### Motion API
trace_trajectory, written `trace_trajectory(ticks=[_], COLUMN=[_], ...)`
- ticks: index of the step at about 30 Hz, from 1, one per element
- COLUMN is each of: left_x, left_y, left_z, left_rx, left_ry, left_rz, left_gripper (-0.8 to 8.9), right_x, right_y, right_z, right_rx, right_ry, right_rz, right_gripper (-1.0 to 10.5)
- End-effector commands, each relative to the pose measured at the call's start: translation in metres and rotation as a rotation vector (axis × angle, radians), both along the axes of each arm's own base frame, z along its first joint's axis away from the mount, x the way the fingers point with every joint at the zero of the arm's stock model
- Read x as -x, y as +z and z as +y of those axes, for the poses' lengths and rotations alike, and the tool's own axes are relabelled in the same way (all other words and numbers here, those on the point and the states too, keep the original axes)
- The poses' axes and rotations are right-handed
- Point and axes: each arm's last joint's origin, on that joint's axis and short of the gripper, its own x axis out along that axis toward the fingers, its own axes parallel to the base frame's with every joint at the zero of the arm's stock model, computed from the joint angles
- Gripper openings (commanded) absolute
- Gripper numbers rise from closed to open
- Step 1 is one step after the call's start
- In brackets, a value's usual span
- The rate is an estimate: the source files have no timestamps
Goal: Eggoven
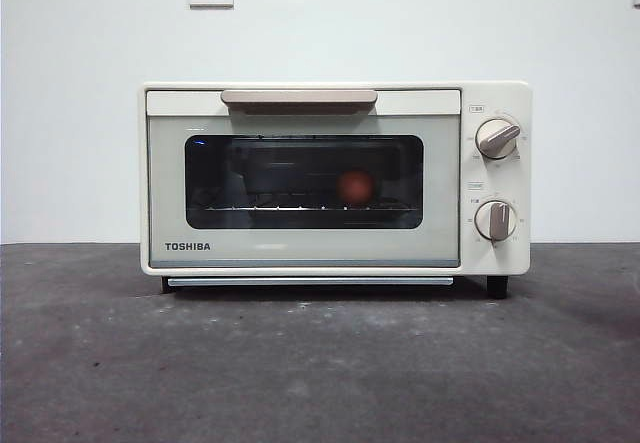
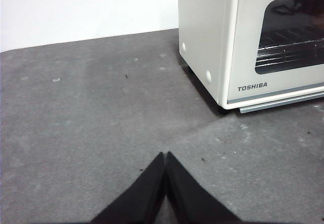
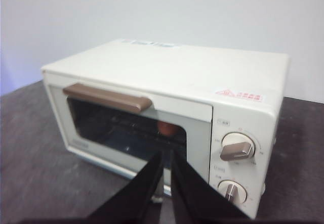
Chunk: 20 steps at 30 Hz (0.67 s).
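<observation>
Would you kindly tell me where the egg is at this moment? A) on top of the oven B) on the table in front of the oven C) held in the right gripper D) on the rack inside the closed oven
D: the egg shows through the dark window of the oven, resting on the rack behind the closed door.

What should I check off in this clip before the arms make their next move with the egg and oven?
1. Egg inside the oven, on the wire rack behind the glass: ok.
2. Oven door shut, handle flush at the top: ok.
3. Left pincer empty, jaws together, low over the bare table off the oven's corner: ok.
4. Right pincer empty, jaws nearly together, raised in front of the door: ok.
5. Two knobs at their off marks: cannot tell, the dial print is too small.
6. Egg unbroken: cannot tell, the glass is dark.
</observation>
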Motion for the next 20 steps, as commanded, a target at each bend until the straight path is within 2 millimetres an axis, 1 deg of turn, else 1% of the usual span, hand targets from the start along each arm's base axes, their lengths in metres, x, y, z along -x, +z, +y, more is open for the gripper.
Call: trace_trajectory(ticks=[1,5,9,15,20], left_x=[-0.001,-0.001,-0.001,-0.001,-0.001], left_y=[-0.006,-0.006,-0.006,-0.006,-0.006], left_z=[0.0,0.0,0.0,0.0,0.0], left_rx=[0.008,0.008,0.008,0.008,0.008], left_ry=[0.003,0.003,0.003,0.003,0.003], left_rz=[0.024,0.024,0.023,0.023,0.024], left_gripper=[0.08,0.08,0.08,0.08,0.08], right_x=[-0.003,0.0,0.006,0.011,0.011], right_y=[-0.01,-0.022,-0.038,-0.067,-0.09], right_z=[-0.015,-0.037,-0.051,-0.064,-0.069], right_rx=[0.062,0.094,0.107,0.118,0.115], right_ry=[0.024,-0.096,-0.213,-0.332,-0.385], right_rz=[-0.027,-0.069,-0.12,-0.136,-0.122], right_gripper=[0.1,0.1,0.1,0.1,0.1])
